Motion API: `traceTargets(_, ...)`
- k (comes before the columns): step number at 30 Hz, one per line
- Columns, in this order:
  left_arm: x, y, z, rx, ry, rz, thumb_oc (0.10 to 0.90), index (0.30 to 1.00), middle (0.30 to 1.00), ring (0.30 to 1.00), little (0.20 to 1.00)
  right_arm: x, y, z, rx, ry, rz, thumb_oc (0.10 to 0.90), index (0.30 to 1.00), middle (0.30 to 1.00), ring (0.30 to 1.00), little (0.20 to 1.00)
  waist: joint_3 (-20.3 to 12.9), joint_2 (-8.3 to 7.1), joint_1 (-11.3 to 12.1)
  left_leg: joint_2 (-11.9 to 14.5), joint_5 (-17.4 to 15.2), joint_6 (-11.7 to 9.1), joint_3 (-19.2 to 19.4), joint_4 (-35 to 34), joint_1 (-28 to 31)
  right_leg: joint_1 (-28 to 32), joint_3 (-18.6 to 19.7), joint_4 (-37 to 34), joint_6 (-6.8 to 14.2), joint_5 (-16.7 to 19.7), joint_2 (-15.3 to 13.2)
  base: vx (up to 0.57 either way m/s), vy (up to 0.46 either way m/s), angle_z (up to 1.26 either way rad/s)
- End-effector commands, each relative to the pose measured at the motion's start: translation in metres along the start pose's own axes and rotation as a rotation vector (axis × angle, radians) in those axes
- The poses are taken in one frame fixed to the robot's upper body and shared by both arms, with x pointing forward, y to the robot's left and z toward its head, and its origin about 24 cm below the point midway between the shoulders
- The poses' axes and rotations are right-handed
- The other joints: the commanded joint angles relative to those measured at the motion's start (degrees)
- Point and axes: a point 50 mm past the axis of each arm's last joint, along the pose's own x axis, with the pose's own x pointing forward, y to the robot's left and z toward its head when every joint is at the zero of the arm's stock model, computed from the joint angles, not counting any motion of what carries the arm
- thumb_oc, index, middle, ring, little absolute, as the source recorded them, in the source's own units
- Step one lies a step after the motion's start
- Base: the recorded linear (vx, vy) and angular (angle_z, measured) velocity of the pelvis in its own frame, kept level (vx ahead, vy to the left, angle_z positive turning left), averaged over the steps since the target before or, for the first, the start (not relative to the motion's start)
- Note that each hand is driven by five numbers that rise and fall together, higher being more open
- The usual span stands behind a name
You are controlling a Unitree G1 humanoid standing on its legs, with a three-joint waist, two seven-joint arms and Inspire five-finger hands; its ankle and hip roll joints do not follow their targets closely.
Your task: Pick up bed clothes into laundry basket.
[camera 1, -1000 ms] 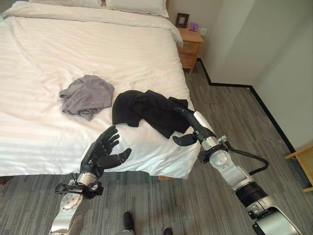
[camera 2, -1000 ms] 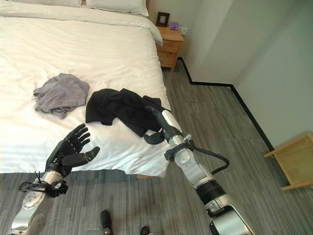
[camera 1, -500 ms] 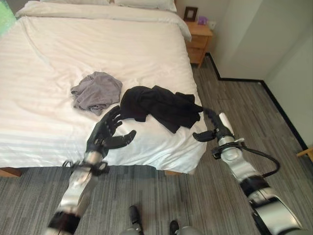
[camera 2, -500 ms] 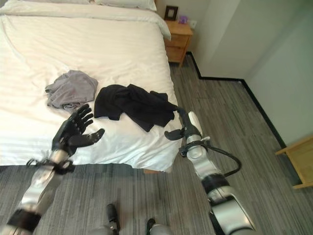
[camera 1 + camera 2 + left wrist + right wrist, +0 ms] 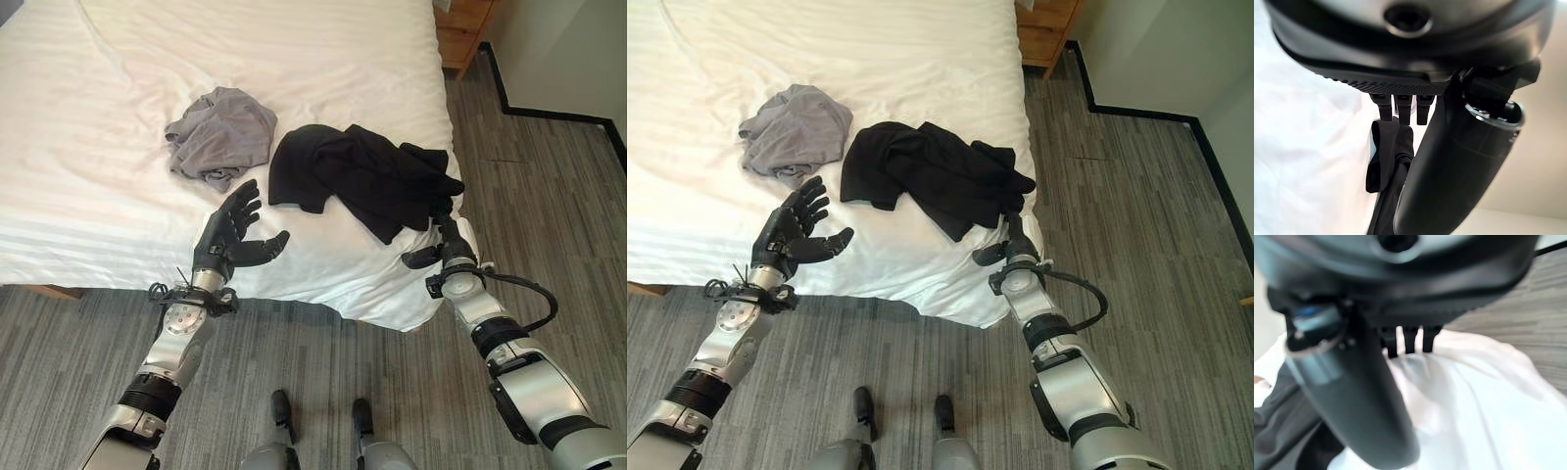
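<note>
Over the last second my head camera swung down and in toward the bed (image 5: 88,225), so the nightstand slid almost out of the frame; the clothes themselves lay where they had been. What did change was my arms. My left hand (image 5: 227,238) had moved level over the sheet, just short of the grey garment (image 5: 220,134), palm up, fingers spread and holding nothing. My right hand (image 5: 438,245) had drawn back along the near corner of the bed and sat at the hanging hem of the black garment (image 5: 362,178). Its thumb stuck out to the side, and the fingers seemed to run straight up against the cloth, though they were dark on dark there and I could not be sure they had no hold.

I judged from this that nothing had been picked up yet: both arms were lined up for a first grab, one garment each.

The grey piece was a small crumpled heap, lying flat on the white sheet well in from the edge. The black one was larger, spread in loose folds, with one end spilling over the mattress corner. They lay just beside each other without overlapping. I saw no laundry basket from where I stood.
</note>
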Motion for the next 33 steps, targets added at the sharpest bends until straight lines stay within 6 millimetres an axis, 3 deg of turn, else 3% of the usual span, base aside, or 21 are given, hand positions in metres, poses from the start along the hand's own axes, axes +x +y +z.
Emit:
traceTargets(1,0.025,-0.02,0.061,-0.004,-0.28,-0.09,0.8,0.9,0.9,0.9,0.9,0.011,-0.024,0.091,0.074,-0.281,-0.086,0.8,0.9,0.9,0.9,0.9,-3.5,-0.17,2.1,1.1,-7.7,-4.8,2.0,0.2,6.3,-7.2,3.2,0.3,2.5,5.3,-2.4,0.03,-0.002,-0.03)
traceTargets(7,0.021,-0.023,0.055,0.002,-0.258,-0.106,0.8,0.9,0.9,0.9,0.9,0.005,-0.019,0.092,0.017,-0.338,-0.054,0.8,0.9,0.9,0.9,0.9,-3.8,-0.92,1.2,1.5,-8.1,-4.8,2.4,0.2,7.6,-6.0,3.7,0.3,2.5,4.9,-2.0,0.0,0.0,0.0)
traceTargets(12,0.011,-0.018,0.032,0.02,-0.163,-0.068,0.8,0.9,0.9,0.9,0.9,-0.015,0.004,0.077,-0.024,-0.414,0.043,0.8,0.9,0.9,0.9,0.9,-4.4,-2.53,-0.2,1.6,-9.2,-4.5,3.5,0.2,10.3,-4.3,4.7,0.3,3.0,5.2,-1.9,-0.01,0.034,-0.05)
traceTargets(14,0.005,-0.016,0.019,0.036,-0.114,-0.054,0.8,0.9,0.9,0.9,0.9,-0.024,0.013,0.068,0.008,-0.418,0.082,0.8,0.9,0.9,0.9,0.9,-4.9,-3.15,-0.7,1.5,-9.5,-4.3,4.2,0.2,11.2,-3.9,5.3,0.3,3.3,5.5,-1.8,-0.01,0.03,-0.15)
traceTargets(19,-0.004,-0.006,0.011,0.058,-0.079,-0.019,0.8,0.9,0.9,0.9,0.9,-0.041,0.02,0.058,0.09,-0.448,0.14,0.8,0.9,0.9,0.9,0.9,-5.5,-3.93,-1.6,1.4,-9.9,-4.1,5.0,0.2,12.2,-3.6,6.1,0.3,3.6,6.2,-2.0,-0.05,0.048,-0.11)
traceTargets(24,-0.03,0.012,0.004,0.083,-0.042,0.03,0.8,0.9,0.9,0.9,0.9,-0.078,0.03,0.045,0.284,-0.505,0.281,0.8,0.9,0.9,0.9,0.9,-6.1,-4.5,-2.8,1.1,-10.6,-3.5,6.1,0.2,13.9,-3.0,7.5,0.3,4.1,6.8,-1.7,-0.05,0.051,-0.12)
traceTargets(33,-0.053,0.015,-0.002,0.085,-0.024,0.034,0.8,0.9,0.9,0.9,0.9,-0.102,0.035,0.019,0.381,-0.473,0.366,0.8,0.9,0.9,0.9,0.9,-7.0,-4.98,-3.5,0.6,-11.1,-3.0,6.5,0.2,15.6,-1.8,7.8,0.3,4.7,7.4,-2.0,-0.04,0.034,-0.07)
